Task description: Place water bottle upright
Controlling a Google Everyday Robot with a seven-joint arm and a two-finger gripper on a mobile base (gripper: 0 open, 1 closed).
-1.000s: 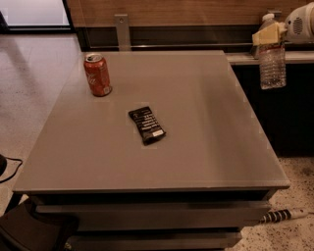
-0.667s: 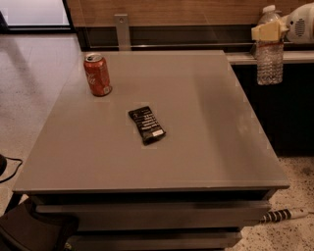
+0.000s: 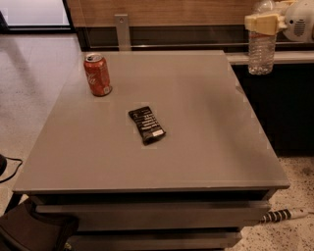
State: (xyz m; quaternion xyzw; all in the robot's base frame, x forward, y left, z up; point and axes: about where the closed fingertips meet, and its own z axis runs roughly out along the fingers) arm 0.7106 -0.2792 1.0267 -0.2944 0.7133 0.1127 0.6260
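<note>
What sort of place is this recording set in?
Probably an office break area: a gray table with a soda can and dark snack packet, speckled floor, wood-panelled wall. The gripper, upper right off the table, holds the water bottle upright.

A soft shadow is spread across the right side of the table; the water bottle, clamped by the gripper at upper right, is brightly lit.

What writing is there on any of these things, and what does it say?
Nothing reads clearly.
On the can: white script, too blurred.
On the packet: pale print, too small.
On the bottle, held by the gripper at top right: nothing legible.
</note>
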